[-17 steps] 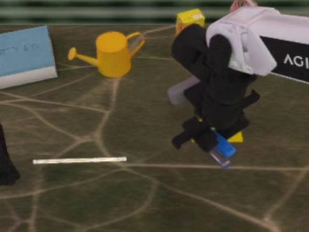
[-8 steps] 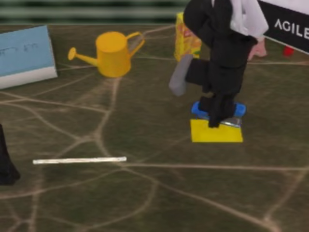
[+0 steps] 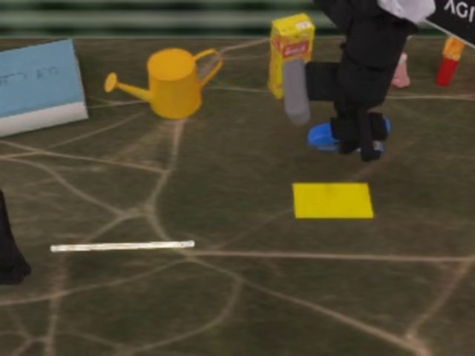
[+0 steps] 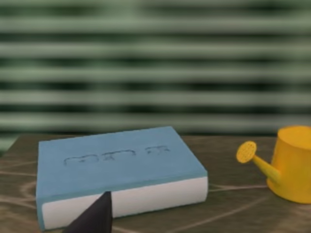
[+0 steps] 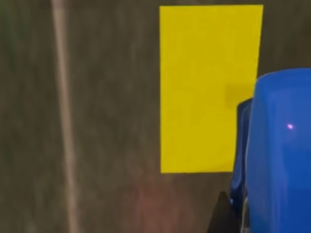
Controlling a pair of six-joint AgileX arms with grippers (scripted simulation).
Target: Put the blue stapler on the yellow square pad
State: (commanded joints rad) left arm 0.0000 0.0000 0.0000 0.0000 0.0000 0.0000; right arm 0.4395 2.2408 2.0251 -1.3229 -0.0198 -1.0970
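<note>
The blue stapler (image 3: 322, 137) lies crosswise under my right gripper (image 3: 360, 141), which is shut on it, behind the pad's far edge and apart from it. The yellow square pad (image 3: 332, 200) lies flat and bare on the table. In the right wrist view the blue stapler (image 5: 282, 155) fills the near corner beside one dark fingertip (image 5: 223, 218), with the yellow pad (image 5: 209, 87) beyond it. My left gripper (image 3: 9, 256) stays parked at the table's left edge; its wrist view shows one fingertip (image 4: 97, 216) set far to one side.
A yellow watering can (image 3: 172, 81) and a light-blue and white book (image 3: 37, 85) stand at the back left. A yellow carton with a red label (image 3: 291, 48) is beside the right arm. A thin white rod (image 3: 122, 245) lies front left. Small pink (image 3: 401, 74) and red-orange (image 3: 449, 63) objects sit back right.
My right gripper has carried the stapler from the pad's front right corner, over the pad's far edge, to a spot behind the pad. The pad now shows fully uncovered.
</note>
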